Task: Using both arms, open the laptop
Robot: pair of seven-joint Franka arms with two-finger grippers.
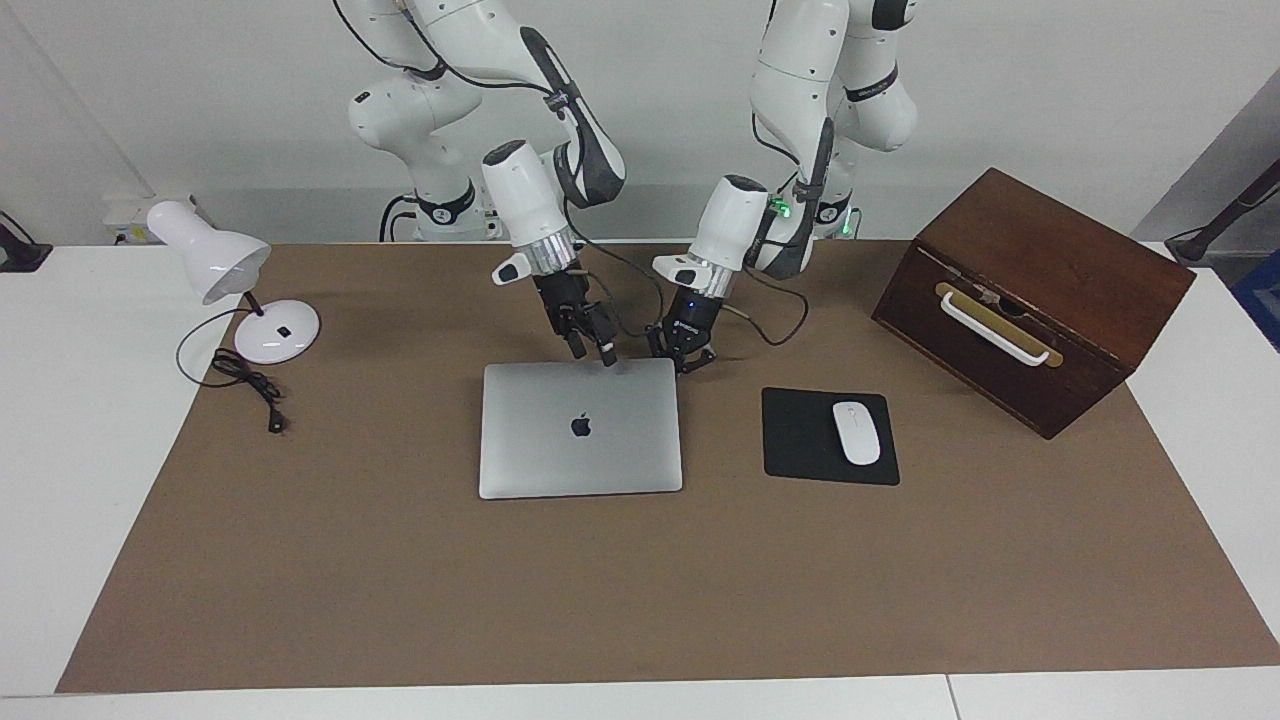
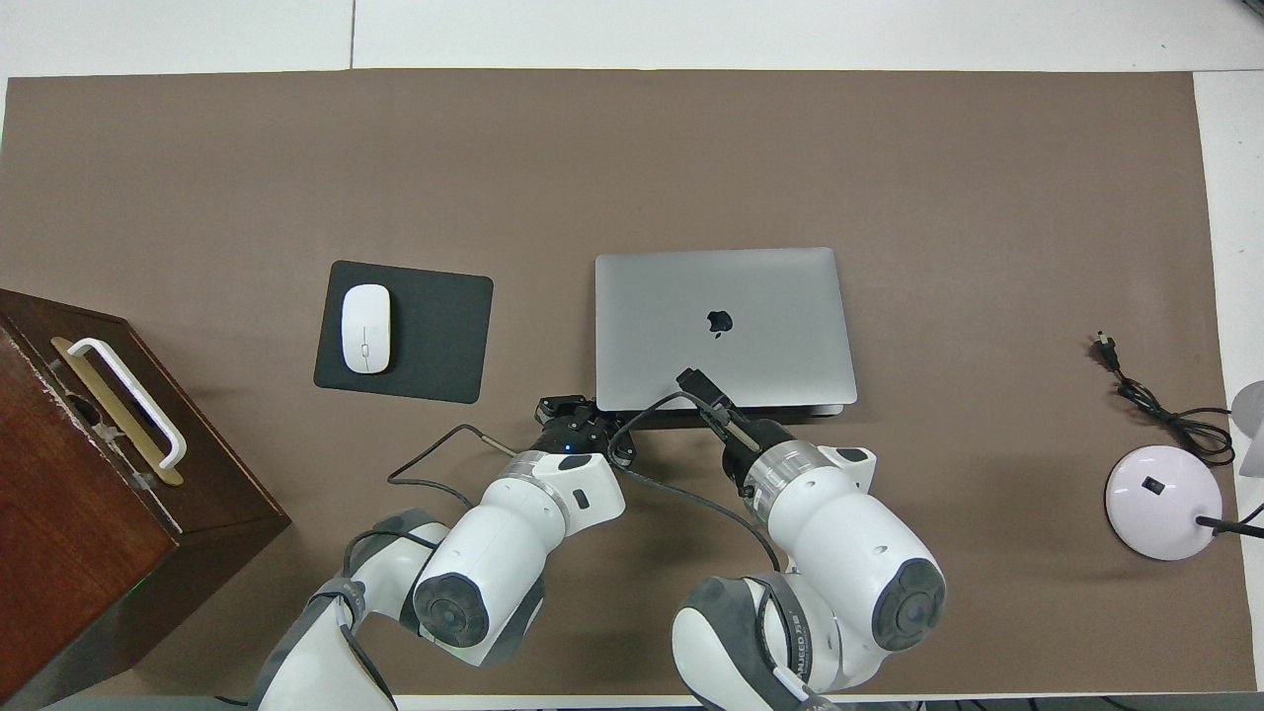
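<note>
Tabletop (image 1: 640, 600) w/ brown mat carries everything. Biggest item besides it: dark wooden box (image 1: 1030, 300) w/ white handle, at the left arm's end, not involved. The laptop (image 1: 580, 428), silver-grey MacBook w/ dark apple logo, lies partly open abt mid-mat, its edge nearest the robots right under both tools. A dark gap shows along that near edge in the overhead view (image 2: 726, 326), so that's where lid and base part.

Handling, as a judgement: metal shell, stiff, fairly heavy for its thickness, smooth and slippery on top. Lid is thin, screen under it is fragile, so no hard pinching or twisting at one corner. Base likely lifts w/ the lid if not held down, hence two arms: one presses the base or corner, the other gets under the lid's lip near its middle and raises it slowly.

Black mouse pad (image 1: 828, 437) w/ white mouse (image 1: 856, 432) sits beside the laptop toward the left arm's end; white desk lamp (image 1: 240, 290) and its cord at the right arm's end.

Right tool (image 1: 592, 345), jaws wide, tips just at the laptop's near edge, holding nothing. Left tool (image 1: 686, 360), tips together and empty, low beside the laptop's near corner; contact can't be confirmed.
</note>
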